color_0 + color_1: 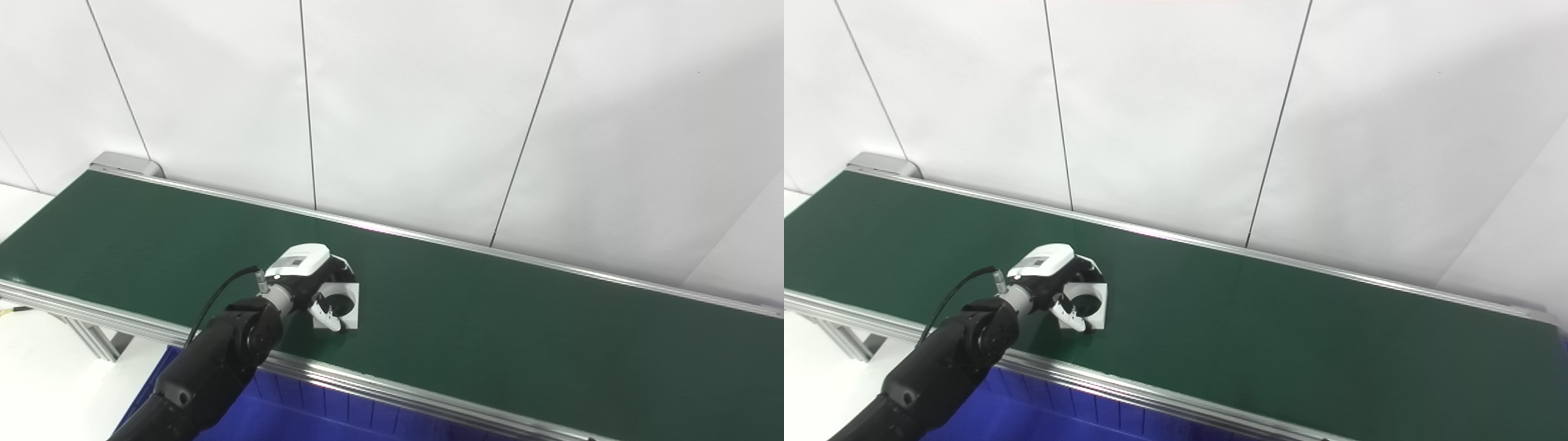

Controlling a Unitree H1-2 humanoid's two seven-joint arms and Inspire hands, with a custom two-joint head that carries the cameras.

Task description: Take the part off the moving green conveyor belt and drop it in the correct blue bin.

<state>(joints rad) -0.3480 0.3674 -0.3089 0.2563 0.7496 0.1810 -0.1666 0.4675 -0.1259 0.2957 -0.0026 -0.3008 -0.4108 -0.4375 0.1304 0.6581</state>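
A white flat part [348, 304] with a round hole lies on the green conveyor belt [520, 331], near the belt's front edge and left of its middle. My left hand [309, 275], white-backed on a black arm, reaches over the front rail and is on the part. Its fingers curl behind the part and its thumb [324, 315] is at the front; it is still mostly open, closing on it. The part also shows in the right eye view [1095, 300]. My right hand is not in view.
A blue bin [294, 410] with ribbed walls sits below the belt's front rail [392, 386], under my left arm. White wall panels stand behind the belt. The belt's left end has a grey cap [125, 164].
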